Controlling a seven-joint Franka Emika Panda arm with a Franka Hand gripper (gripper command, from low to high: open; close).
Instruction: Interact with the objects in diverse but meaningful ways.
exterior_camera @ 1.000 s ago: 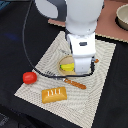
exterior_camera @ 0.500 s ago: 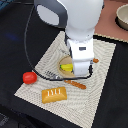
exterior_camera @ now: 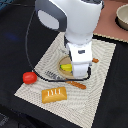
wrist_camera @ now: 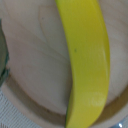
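A yellow banana [exterior_camera: 66, 67] lies on a round wooden plate [exterior_camera: 63, 74] in the middle of the woven placemat. My gripper [exterior_camera: 78, 70] hangs straight down over the plate, its white hand covering most of the banana, and its fingers are hidden. In the wrist view the banana [wrist_camera: 87, 60] fills the picture very close, lying on the pale wooden plate [wrist_camera: 35, 65]; a fingertip shows at the left edge there. A red tomato [exterior_camera: 29, 77] rests at the mat's edge toward the exterior view's left. A scored golden-brown bread loaf [exterior_camera: 54, 95] lies on the mat's near part.
A wooden-handled fork [exterior_camera: 76, 84] lies just in front of the plate, its tines toward the tomato. The placemat [exterior_camera: 102, 95] sits on a black table. A beige bowl [exterior_camera: 122, 17] stands at the far right corner.
The hand has sunk slightly closer to the plate and banana. The tomato, bread and fork have stayed where they were.
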